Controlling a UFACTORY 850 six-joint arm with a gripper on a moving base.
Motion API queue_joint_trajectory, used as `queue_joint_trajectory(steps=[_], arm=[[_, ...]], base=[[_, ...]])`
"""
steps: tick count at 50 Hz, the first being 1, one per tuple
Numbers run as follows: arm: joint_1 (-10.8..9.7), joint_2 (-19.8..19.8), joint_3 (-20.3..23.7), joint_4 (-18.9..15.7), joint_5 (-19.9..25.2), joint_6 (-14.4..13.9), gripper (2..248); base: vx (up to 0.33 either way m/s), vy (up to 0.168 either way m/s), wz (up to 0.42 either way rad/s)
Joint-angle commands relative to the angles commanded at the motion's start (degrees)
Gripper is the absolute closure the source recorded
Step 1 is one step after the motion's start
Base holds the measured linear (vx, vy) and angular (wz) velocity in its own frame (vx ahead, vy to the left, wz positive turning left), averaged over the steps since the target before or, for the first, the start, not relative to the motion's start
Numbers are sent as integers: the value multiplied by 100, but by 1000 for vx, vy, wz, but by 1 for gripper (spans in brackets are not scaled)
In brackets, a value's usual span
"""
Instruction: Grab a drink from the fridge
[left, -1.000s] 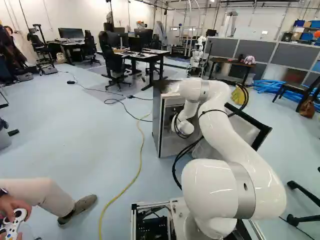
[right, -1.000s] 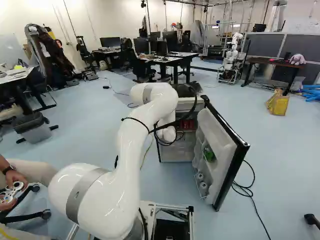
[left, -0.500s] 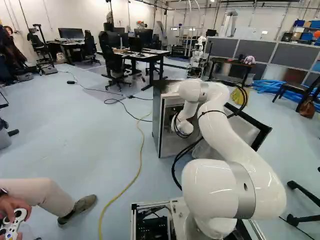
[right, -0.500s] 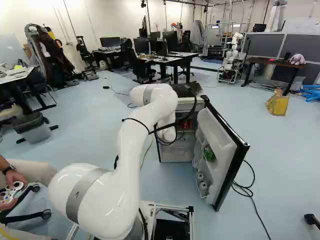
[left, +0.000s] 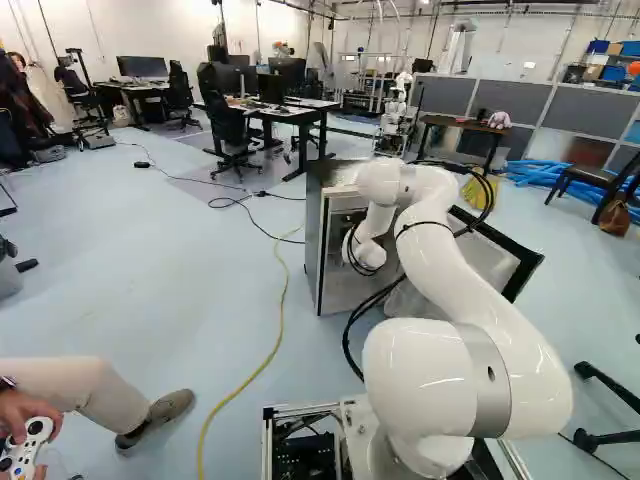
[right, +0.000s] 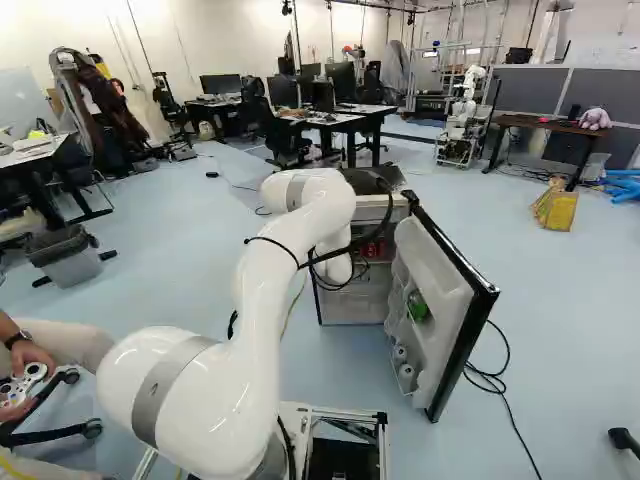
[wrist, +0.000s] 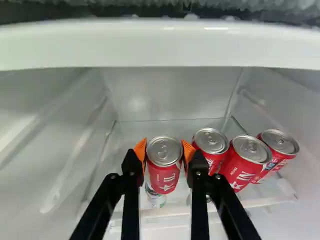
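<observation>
The fridge (right: 355, 306) stands open with the arm reaching in; the gripper itself is hidden in both base views. Inside, the wrist view shows the gripper (wrist: 164, 151) shut on a red can (wrist: 163, 176), orange pads touching it from both sides. The can is upright. Close beside one finger is a second red can (wrist: 212, 146), followed by another red can (wrist: 246, 159) and a red can (wrist: 278, 150) near the side wall. Under the glass shelf (wrist: 175, 129), part of a whitish-green thing shows below the held can.
A white ledge (wrist: 160, 45) crosses above the cans. The fridge door (right: 470, 300) swings out to the right, holding a green item (right: 418, 307) and grey cans (right: 400, 354). A yellow cable (left: 262, 365) lies on the floor. Another robot (right: 464, 125) stands far back.
</observation>
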Motion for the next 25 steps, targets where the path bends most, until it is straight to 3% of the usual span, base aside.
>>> queue_joint_trajectory(steps=[25], arm=[[-1, 68, 67, 0, 0, 0, 157]], base=[[0, 0, 0]])
